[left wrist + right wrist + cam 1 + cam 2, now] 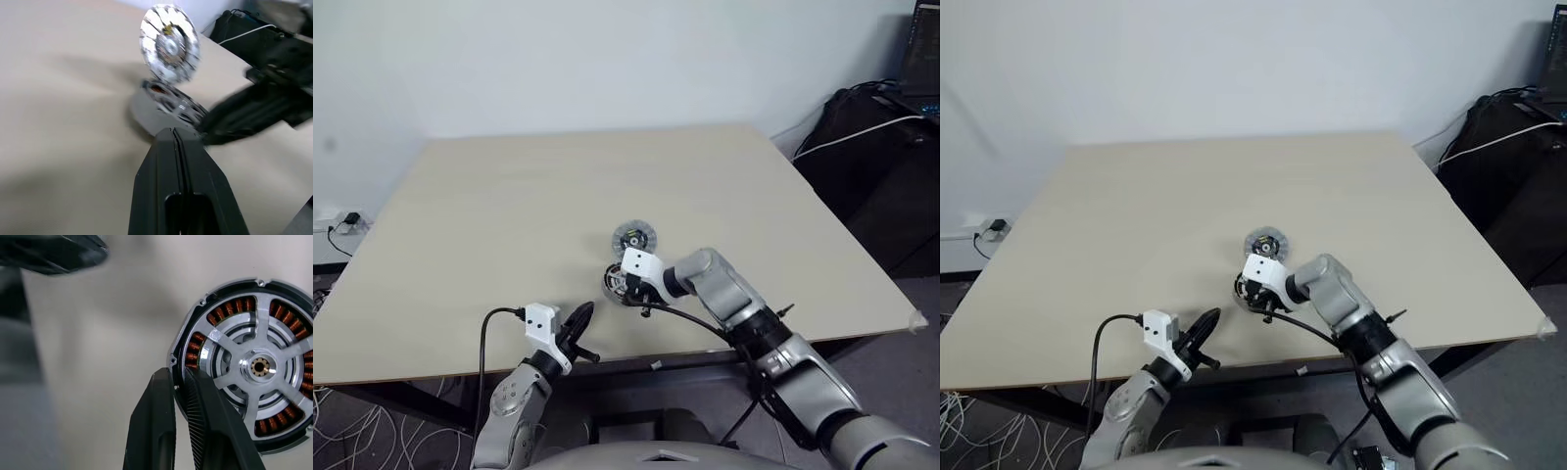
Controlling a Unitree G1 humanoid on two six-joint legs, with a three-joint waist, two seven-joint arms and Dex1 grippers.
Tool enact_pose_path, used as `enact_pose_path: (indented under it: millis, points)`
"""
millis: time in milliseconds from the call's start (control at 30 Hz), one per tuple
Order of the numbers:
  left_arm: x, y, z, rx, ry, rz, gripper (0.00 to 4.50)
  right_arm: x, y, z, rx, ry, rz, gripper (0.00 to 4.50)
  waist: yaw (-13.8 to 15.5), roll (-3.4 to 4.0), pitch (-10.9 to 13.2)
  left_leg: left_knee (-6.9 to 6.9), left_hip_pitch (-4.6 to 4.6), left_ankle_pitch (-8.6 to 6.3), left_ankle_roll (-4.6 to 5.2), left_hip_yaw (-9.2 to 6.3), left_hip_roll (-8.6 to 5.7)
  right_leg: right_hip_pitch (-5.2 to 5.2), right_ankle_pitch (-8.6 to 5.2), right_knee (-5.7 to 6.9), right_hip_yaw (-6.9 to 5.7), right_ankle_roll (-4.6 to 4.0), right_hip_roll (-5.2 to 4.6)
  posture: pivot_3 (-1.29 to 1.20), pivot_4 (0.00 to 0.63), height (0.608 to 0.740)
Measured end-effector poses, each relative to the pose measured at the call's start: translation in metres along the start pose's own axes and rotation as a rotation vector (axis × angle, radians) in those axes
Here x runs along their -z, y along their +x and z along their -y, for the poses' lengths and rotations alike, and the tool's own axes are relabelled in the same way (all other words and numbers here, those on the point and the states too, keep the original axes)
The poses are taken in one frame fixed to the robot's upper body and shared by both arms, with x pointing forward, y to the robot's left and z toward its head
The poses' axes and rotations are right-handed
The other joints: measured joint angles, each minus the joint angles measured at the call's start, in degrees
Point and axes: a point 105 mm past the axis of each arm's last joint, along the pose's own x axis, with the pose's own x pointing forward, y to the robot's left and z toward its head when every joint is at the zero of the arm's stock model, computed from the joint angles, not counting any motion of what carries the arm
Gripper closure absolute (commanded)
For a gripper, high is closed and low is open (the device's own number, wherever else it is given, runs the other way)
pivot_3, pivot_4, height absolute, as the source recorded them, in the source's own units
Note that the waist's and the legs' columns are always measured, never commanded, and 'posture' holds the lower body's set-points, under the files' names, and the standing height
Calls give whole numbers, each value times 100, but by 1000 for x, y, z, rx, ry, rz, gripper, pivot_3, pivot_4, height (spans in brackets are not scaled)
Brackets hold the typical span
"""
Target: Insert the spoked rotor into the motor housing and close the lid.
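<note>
The motor housing (244, 362) is tipped up on the pale counter (509, 215), near its front edge and about midway across. In the right wrist view the spoked rotor (259, 366) sits inside it: silver spokes run out from a brass-coloured hub, and the copper windings show through the gaps between them. No brand, label or writing can be read on either part.

The lid (634, 237) stands tilted up just behind the housing; whether the 2 touch cannot be told. Its upward face is shiny with a dark centre, and it carries some small marks too fine to read.

The right pincer (178, 382) reaches in from the right and points down at the housing's rim. Its 2 black fingers stand narrow, with a thin gap between them, and their tips are at the edge of the dark ring; they pinch the rim.

The left pincer (578, 328) hovers at the counter's front edge, to the left of the housing and apart from it. Its 2 fingers are pressed flat together and hold nothing.
</note>
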Motion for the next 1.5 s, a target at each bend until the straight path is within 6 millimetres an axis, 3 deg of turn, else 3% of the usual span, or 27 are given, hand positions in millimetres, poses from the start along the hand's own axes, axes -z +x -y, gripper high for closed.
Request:
enact_pose_path:
  millis: [200,400,733,967,1500]
  points:
    - [1,0,0,7,-23,-6,4500,3,-18,-12,75,289,38,4448,-22,-6,5,12,-2,-12,-21,1,2,1,-22,2,3,23,1,0,0,740]
    - [1,0,1,14,-27,-6,4500,-21,-25,-8,163,660,146,4448,-25,-7,6,16,-2,-8,-35,0,3,-15,-20,42,3,28,3,0,0,740]
    - [0,1,1,16,-28,-5,4500,-35,-18,-7,213,800,228,4448,-59,-4,8,7,-2,-7,-37,0,2,-20,-19,42,2,25,2,0,0,740]
    - [0,0,1,11,-35,-2,4500,-12,-25,11,390,912,186,4448,-76,-1,10,4,-3,-7,-36,1,0,-22,-23,40,3,25,0,0,0,740]
    - [2,1,2,16,-48,-12,4500,-12,-20,4,403,947,177,4448,-170,4,13,-7,-4,7,-12,0,5,-25,-43,39,3,4,2,0,0,740]
